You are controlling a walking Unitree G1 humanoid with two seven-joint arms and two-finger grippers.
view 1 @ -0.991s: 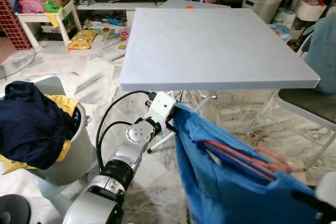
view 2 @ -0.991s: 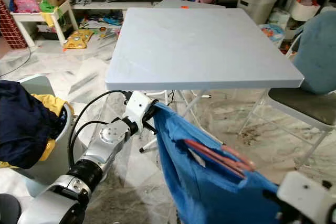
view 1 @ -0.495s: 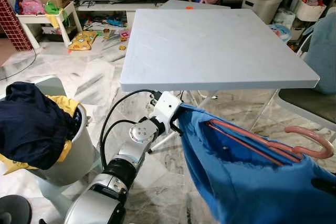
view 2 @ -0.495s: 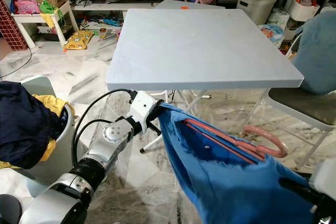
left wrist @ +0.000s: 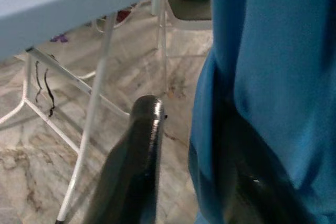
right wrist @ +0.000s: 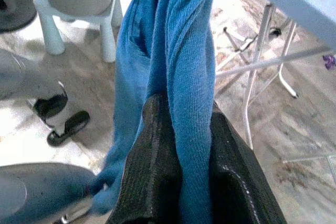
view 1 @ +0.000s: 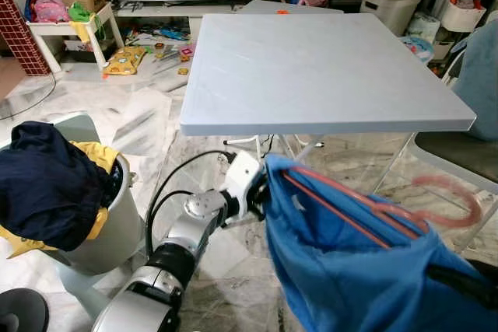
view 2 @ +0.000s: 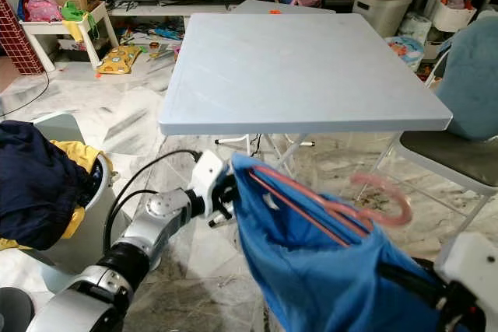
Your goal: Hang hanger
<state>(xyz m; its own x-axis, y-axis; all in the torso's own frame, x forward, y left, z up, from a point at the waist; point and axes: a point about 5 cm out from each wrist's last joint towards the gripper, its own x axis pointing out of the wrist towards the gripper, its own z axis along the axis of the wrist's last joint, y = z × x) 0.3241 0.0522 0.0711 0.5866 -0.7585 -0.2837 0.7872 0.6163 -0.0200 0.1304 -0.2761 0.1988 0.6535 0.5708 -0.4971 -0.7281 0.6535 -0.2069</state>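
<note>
A pale grey laundry basket (view 1: 117, 223) heaped with a dark navy garment (view 1: 47, 184) and a yellow cloth (view 1: 97, 157) is standing on a small pale stool at far left. Just beside it, the silver left arm is reaching forward below the front edge of the light grey square folding surface (view 1: 311, 60), its left tool (view 1: 261, 190) open at one top edge of a bright blue knitted garment (view 1: 342, 270); in the left wrist view one black finger (left wrist: 139, 166) is standing clear of the cloth while the other is lying under the blue fabric, the pair spread apart. A pink plastic hanger (view 1: 373, 206) is sitting inside the garment's opening, its blurred hook (view 2: 385, 196) rising free toward the right, in front of a folding chair (view 1: 459, 153). At lower right, the right tool (right wrist: 181, 166) is gripping the garment's other edge, its two black fingers pressed together on a bunched fold of blue knit.
</note>
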